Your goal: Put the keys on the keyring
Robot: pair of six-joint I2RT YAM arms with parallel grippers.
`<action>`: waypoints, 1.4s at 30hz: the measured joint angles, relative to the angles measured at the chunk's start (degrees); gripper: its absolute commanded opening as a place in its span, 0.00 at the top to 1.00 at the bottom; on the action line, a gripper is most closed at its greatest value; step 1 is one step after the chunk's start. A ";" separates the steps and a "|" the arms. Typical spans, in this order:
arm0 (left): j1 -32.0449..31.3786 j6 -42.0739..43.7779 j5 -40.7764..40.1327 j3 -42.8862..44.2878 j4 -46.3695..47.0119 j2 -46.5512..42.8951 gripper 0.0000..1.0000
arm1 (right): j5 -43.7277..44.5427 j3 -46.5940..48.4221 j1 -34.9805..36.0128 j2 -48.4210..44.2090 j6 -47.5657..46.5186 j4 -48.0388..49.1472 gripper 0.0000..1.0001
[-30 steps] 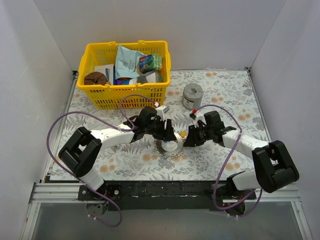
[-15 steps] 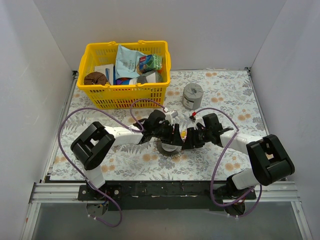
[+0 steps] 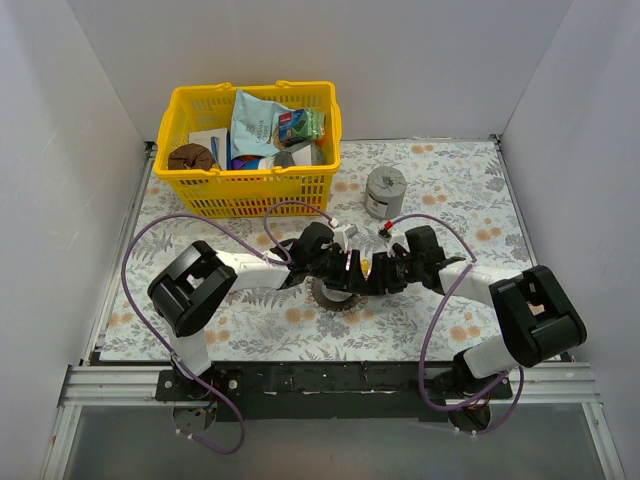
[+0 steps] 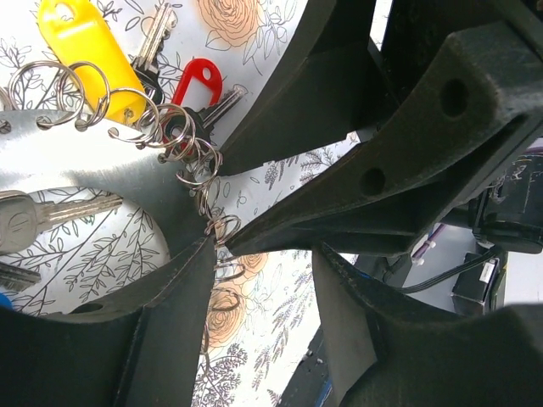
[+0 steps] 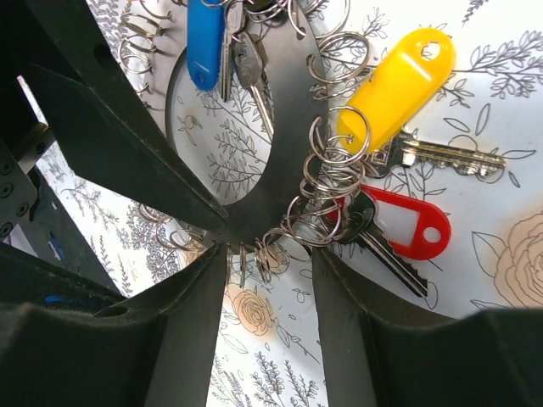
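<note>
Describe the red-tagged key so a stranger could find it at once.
On the flowered table, before the yellow basket, lies a flat silver keyring. At its rim, beside the yellow tag, lies this key: the only red tag, with a pale window.

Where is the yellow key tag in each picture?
Top external: yellow tag is a tiny speck in the middle, between the arms.
Left wrist: yellow tag in the top left corner.
Right wrist: yellow tag at the upper right.
Shared landmark: the keyring, right beside it every time.
</note>
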 measured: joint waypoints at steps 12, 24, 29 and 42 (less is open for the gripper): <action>0.00 -0.59 -1.49 -0.04 0.63 -0.02 0.51 | -3.76 -3.23 -0.04 -2.89 0.02 1.14 0.64; 0.00 -0.42 -2.69 -0.72 0.55 -0.79 0.52 | -3.34 -3.21 -0.04 -2.05 0.04 2.36 0.63; 0.00 -0.11 -3.41 -1.25 0.37 -1.29 0.51 | -1.14 -3.02 -0.02 -1.86 0.02 1.29 0.62; 0.00 0.55 -4.35 -1.33 -0.35 -1.38 0.51 | -1.81 -2.29 -0.02 0.94 1.22 5.22 0.60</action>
